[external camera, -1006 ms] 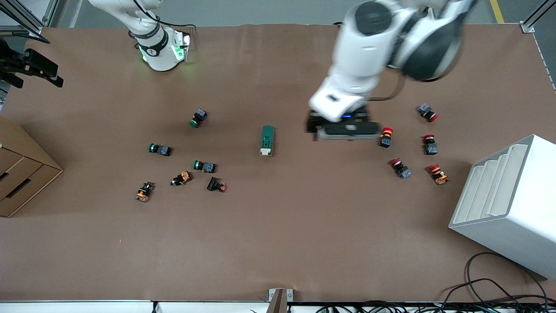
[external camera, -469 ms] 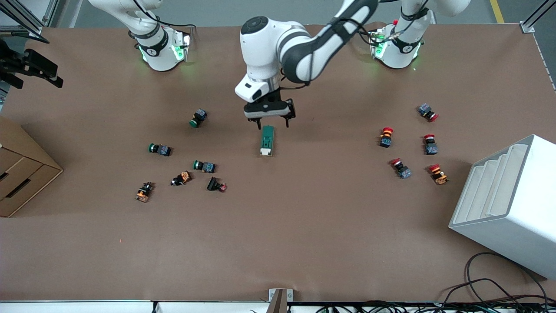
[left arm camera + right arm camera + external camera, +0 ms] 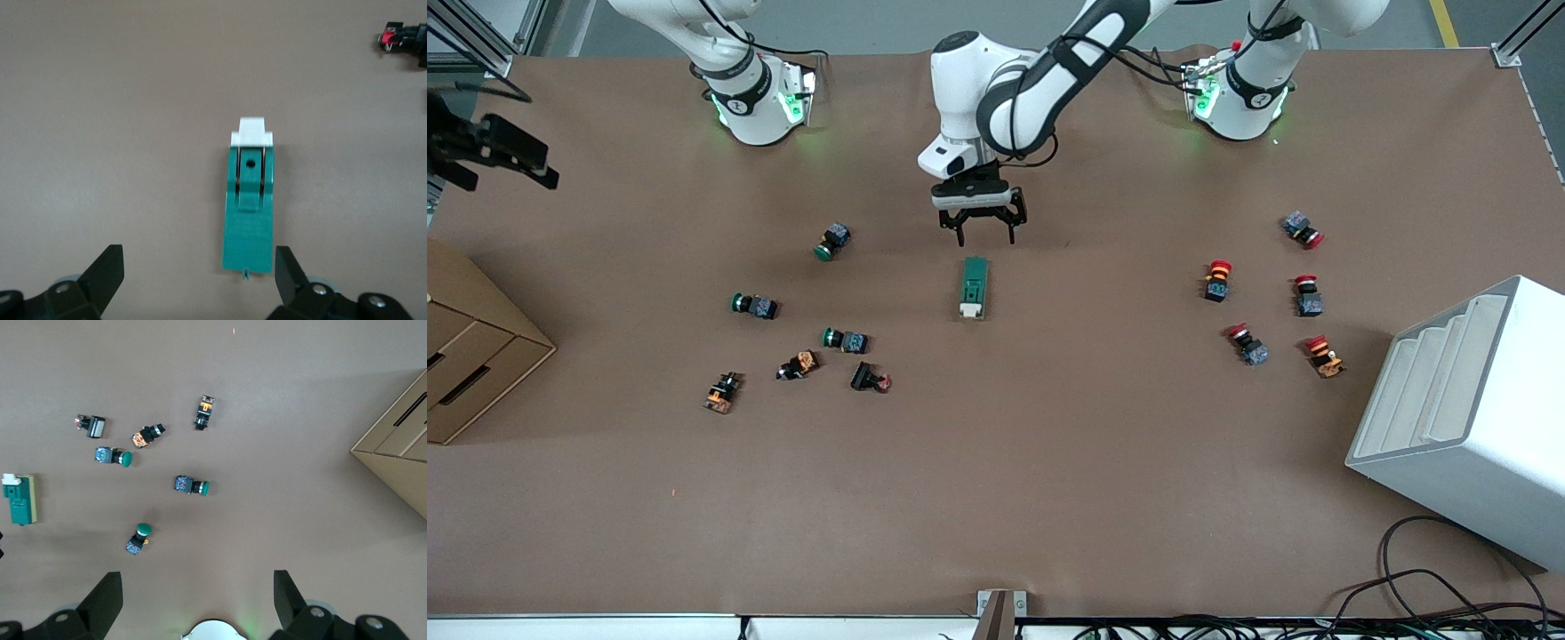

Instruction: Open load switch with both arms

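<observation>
The load switch (image 3: 975, 287) is a dark-green block lying flat at the table's middle, with its white lever piece (image 3: 970, 310) at the end nearer the front camera. In the left wrist view the load switch (image 3: 251, 213) lies lengthwise and the lever (image 3: 251, 132) points away from the jaws. My left gripper (image 3: 986, 238) hovers open just off the switch's other end. In its wrist view the left gripper (image 3: 198, 260) has one finger (image 3: 288, 267) beside the block's corner, apart from it. My right gripper (image 3: 198, 581) is open and empty, held high over its arm's base; the load switch (image 3: 20, 500) shows far off.
Green-capped push buttons (image 3: 833, 241) and orange ones (image 3: 721, 393) lie scattered toward the right arm's end, beside a cardboard drawer box (image 3: 471, 351). Red-capped buttons (image 3: 1216, 279) lie toward the left arm's end, next to a white stepped bin (image 3: 1467, 418). Cables (image 3: 1432, 596) trail at the front corner.
The left arm swept from beside the red buttons to the table's middle, then drew back a little from the switch's end. The switch has not moved.
</observation>
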